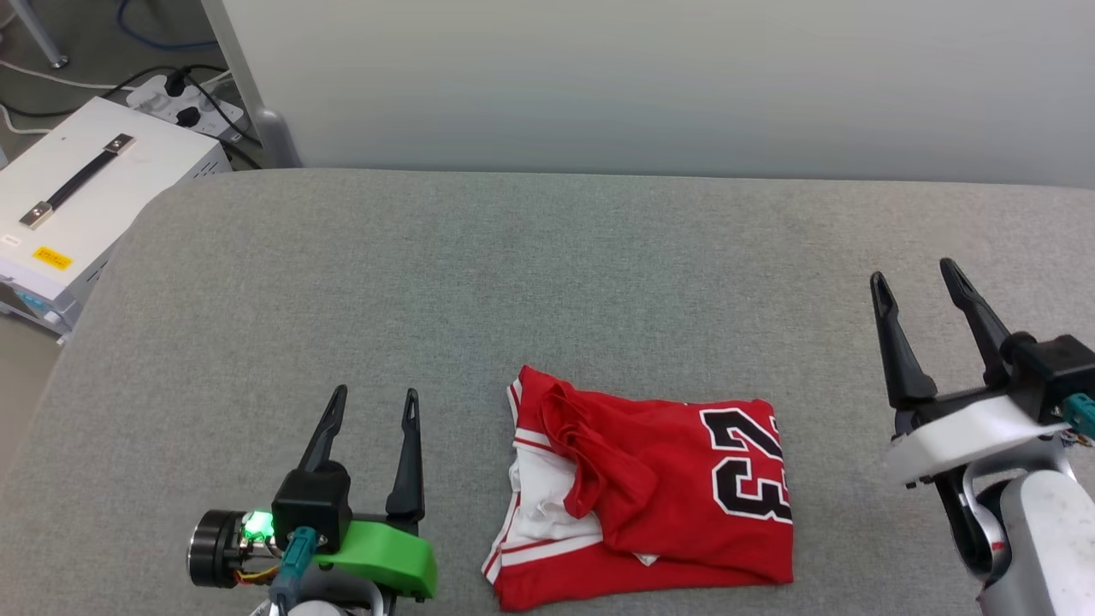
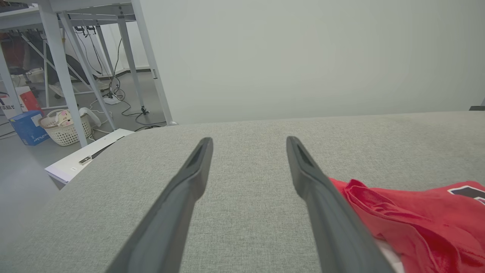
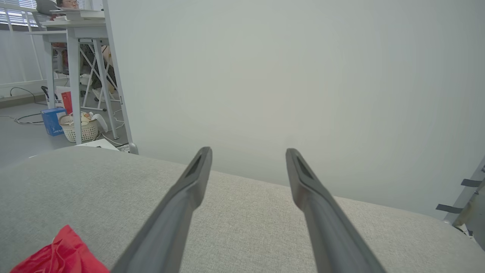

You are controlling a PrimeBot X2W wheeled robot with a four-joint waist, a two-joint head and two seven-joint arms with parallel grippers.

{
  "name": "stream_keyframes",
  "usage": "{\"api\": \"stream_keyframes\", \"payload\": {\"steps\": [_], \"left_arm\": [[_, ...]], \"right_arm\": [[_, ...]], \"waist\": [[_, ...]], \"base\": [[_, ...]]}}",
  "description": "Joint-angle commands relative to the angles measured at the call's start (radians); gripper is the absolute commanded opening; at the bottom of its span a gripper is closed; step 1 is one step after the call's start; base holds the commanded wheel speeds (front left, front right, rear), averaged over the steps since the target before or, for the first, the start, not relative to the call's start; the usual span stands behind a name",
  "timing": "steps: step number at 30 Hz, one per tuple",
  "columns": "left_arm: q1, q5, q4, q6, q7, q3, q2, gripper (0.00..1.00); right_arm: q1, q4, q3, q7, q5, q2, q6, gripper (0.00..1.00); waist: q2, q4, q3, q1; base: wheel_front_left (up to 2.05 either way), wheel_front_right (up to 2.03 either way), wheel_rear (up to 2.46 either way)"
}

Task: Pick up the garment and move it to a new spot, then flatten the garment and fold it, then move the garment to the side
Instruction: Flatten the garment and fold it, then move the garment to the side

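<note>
Near the front edge of the worktop [image 1: 599,257], midway along, the garment [image 1: 676,488] lay folded, one red flap bunched on top. Left claw [image 1: 375,393] and right claw [image 1: 914,272] flanked it, both released and empty. Risk: pinching only the top layer would likely drag the fold apart.

Smooth, faintly shiny jersey cloth in the garment [image 1: 667,479], creased at the folds. Matt, coarse-woven grey fabric over the table [image 1: 547,274]. Dull dark plastic on the left gripper [image 1: 376,392] and right gripper [image 1: 913,271]. Glossy green plastic mount [image 1: 385,552], smooth white plastic mount [image 1: 967,436]. Smooth white case [image 1: 94,188], bright metal handle ends.
</note>
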Motion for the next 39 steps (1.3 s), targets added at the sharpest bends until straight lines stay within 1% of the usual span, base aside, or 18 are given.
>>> {"api": "stream_keyframes", "payload": {"steps": [1, 7, 15, 21, 31, 39], "left_arm": [[0.021, 0.001, -0.009, -0.003, -0.006, 0.005, 0.001, 1.00], [0.051, -0.006, -0.025, 0.001, -0.006, 0.014, -0.001, 1.00], [0.080, -0.012, -0.022, -0.001, -0.006, 0.022, -0.002, 1.00], [0.095, -0.013, -0.020, 0.000, -0.006, 0.028, -0.003, 1.00], [0.106, -0.010, -0.011, -0.004, -0.006, 0.030, -0.004, 1.00], [0.098, -0.010, -0.002, -0.006, -0.006, 0.030, -0.005, 1.00]], "right_arm": [[0.033, -0.015, -0.020, -0.011, -0.011, 0.016, -0.001, 1.00], [0.154, -0.053, -0.078, -0.017, -0.004, 0.075, -0.001, 1.00], [0.285, -0.109, -0.101, -0.018, -0.002, 0.121, -0.001, 1.00], [0.358, -0.136, -0.104, -0.018, -0.009, 0.142, -0.001, 1.00], [0.402, -0.147, -0.099, -0.018, -0.051, 0.155, -0.001, 1.00], [0.361, -0.162, -0.115, -0.018, -0.060, 0.147, -0.001, 1.00]], "waist": [[0.0033, -0.005, -0.012, 0.0000], [0.0033, -0.006, -0.032, 0.0000], [0.0033, -0.002, -0.056, 0.0000], [0.0033, 0.001, -0.063, 0.0000], [0.0033, 0.007, -0.063, 0.0000], [0.0033, 0.014, -0.055, 0.0000]], "base": [[0.00, 0.00, 0.00], [0.00, 0.00, 0.00], [0.00, 0.00, 0.00], [0.00, 0.00, 0.00], [0.00, 0.00, 0.00], [0.00, 0.00, 0.00]]}}
